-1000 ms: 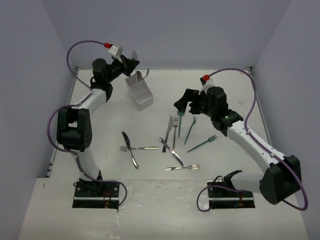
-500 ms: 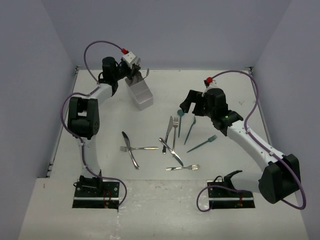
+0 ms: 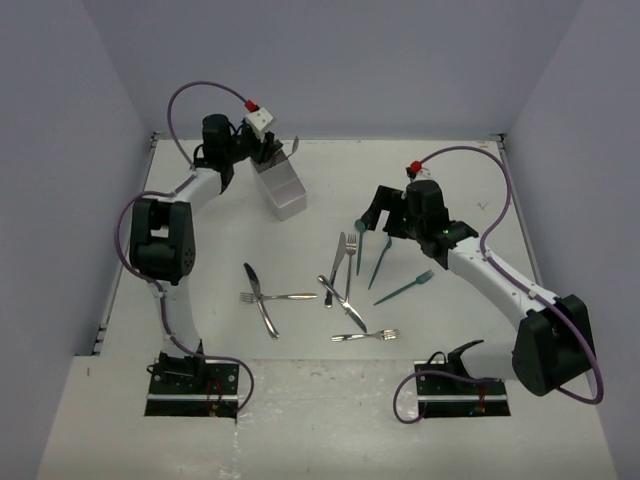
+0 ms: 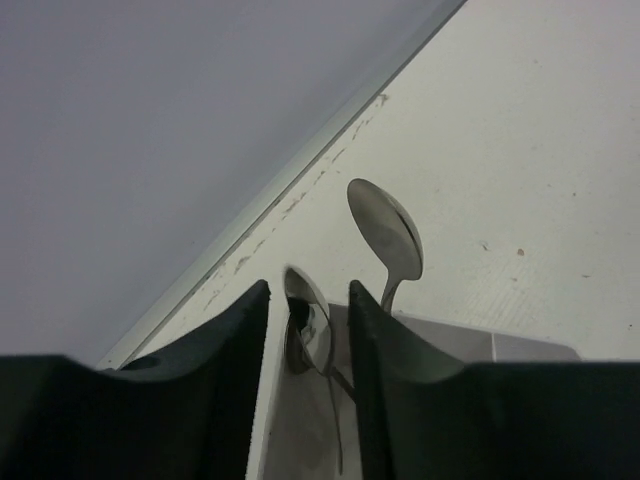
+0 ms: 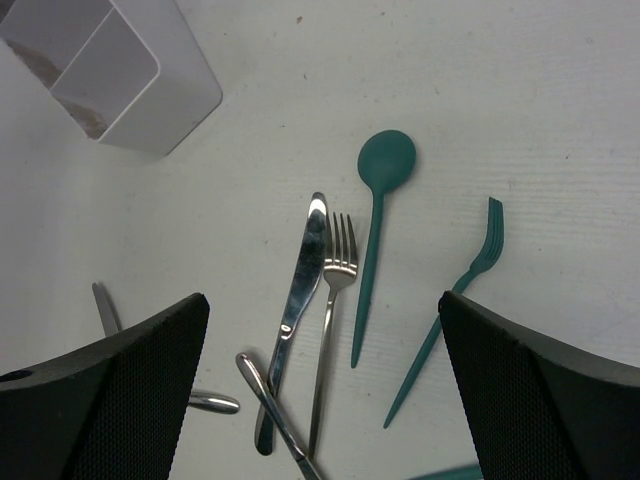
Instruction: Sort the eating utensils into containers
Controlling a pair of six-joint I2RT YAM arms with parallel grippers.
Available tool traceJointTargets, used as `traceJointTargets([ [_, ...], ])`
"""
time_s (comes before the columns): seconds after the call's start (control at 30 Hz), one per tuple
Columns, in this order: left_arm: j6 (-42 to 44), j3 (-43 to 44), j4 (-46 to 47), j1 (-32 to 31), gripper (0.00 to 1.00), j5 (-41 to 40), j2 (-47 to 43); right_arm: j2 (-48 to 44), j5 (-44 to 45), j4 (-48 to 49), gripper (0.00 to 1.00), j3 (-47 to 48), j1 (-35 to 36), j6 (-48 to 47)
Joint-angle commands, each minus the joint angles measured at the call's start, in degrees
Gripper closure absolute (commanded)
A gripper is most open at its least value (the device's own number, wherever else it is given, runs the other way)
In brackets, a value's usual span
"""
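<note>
The white three-compartment organiser (image 3: 282, 188) stands at the back left. One silver spoon (image 3: 293, 147) leans out of its far end. My left gripper (image 3: 267, 150) hangs over that far compartment, jaws slightly apart. A second silver spoon (image 4: 306, 325) stands loose between them, inside the compartment, beside the first spoon (image 4: 388, 232). My right gripper (image 3: 373, 216) is wide open and empty above the scattered utensils. Below it (image 5: 320, 300) lie a teal spoon (image 5: 376, 195), a teal fork (image 5: 468, 282), a silver knife (image 5: 302, 285) and a silver fork (image 5: 334, 300).
More silver utensils lie mid-table: a knife (image 3: 343, 303), a fork (image 3: 366, 335), and a crossed fork and knife (image 3: 262, 298) to the left. Another teal fork (image 3: 405, 288) lies to the right. The organiser's two near compartments (image 5: 105, 60) look empty. Walls enclose the table.
My left gripper came down, carrying the spoon, to the organiser's far compartment, and the spoon now sits lower between the jaws. My right gripper came down and slightly right.
</note>
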Motion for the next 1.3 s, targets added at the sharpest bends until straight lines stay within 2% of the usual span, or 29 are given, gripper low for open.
traceJointTargets([
  [0.0, 1.5, -0.5, -1.9, 0.3, 0.55, -1.5, -5.4, -0.2, 0.0, 1.2, 0.01, 0.0, -0.1, 0.9],
  [0.1, 1.4, -1.4, -2.0, 0.3, 0.5, -1.6, -7.9, 0.2, 0.0, 1.1, 0.01, 0.5, -0.1, 0.4],
  [0.17, 1.1, -1.9, -1.6, 0.4, 0.36, -1.4, -9.4, 0.4, 0.0, 0.4, 0.01, 0.9, -0.1, 0.4],
  [0.23, -0.1, -2.3, -1.4, 0.3, 0.27, -1.7, -11.6, 0.8, 0.9, -0.2, 0.01, 1.1, 0.0, 1.0],
  [0.27, -0.7, -2.4, -1.5, 0.3, 0.0, -2.0, -12.5, 1.0, 1.4, -1.3, 0.01, 1.6, 0.0, 1.3],
  [0.37, -6.2, -2.5, -1.9, 0.2, 0.0, -6.3, -16.1, 3.1, 6.3, -3.8, 0.01, 2.8, 1.5, 3.4],
  [0.47, -16.9, -3.5, -3.0, 0.1, 0.0, -12.8, -20.3, 9.0, 12.0, -9.9, 0.01, 7.3, 3.7, 7.6],
  [0.5, -22.6, -5.5, -3.4, 0.1, 0.0, -13.7, -22.8, 10.8, 13.2, -11.2, 0.01, 8.4, 5.2, 8.7],
  [0.6, -27.8, -13.7, -1.2, -1.3, 0.0, -16.0, -28.5, 18.1, 18.1, -16.3, 0.01, 13.9, 7.6, 11.1],
  [0.7, -26.7, -19.1, -2.3, -4.9, 0.0, -21.1, -32.8, 22.8, 20.9, -19.3, 0.02, 18.8, 7.6, 13.8],
  [0.8, -22.4, -21.7, -5.2, -7.8, 0.0, -22.1, -35.5, 24.8, 22.8, -18.8, 0.09, 21.5, 7.6, 13.3],
  [0.83, -21.0, -23.2, -5.7, -8.7, 0.0, -22.4, -36.0, 26.3, 23.3, -19.2, 0.18, 22.9, 7.6, 13.0],
  [0.87, -19.1, -23.8, -6.2, -9.2, 0.0, -23.0, -36.9, 27.2, 23.6, -19.9, 0.2, 23.9, 7.7, 13.2],
  [1.13, -18.9, -27.0, -7.8, -9.6, 0.0, -24.0, -38.8, 35.8, 23.4, -22.9, 0.39, 31.4, 7.7, 14.2],
  [1.27, -18.8, -27.2, -9.0, -9.6, 0.0, -24.1, -38.4, 38.0, 22.6, -23.1, 0.4, 32.9, 7.6, 14.1],
])
